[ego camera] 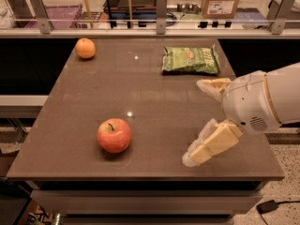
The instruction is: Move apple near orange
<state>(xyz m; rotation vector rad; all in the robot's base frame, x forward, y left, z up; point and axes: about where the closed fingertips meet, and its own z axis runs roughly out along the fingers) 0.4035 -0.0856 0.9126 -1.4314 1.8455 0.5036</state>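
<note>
The red apple (114, 135) with a dark stem sits on the brown table (140, 93) near its front left. The small orange (85, 48) sits at the table's far left corner, well apart from the apple. My gripper (199, 123) is at the right side of the table, to the right of the apple and apart from it. Its two cream fingers (211, 146) are spread wide and hold nothing.
A green chip bag (191, 60) lies at the back right of the table. A rail with posts (161, 13) and shelves with boxes run behind the table. The table's front edge is just below the apple.
</note>
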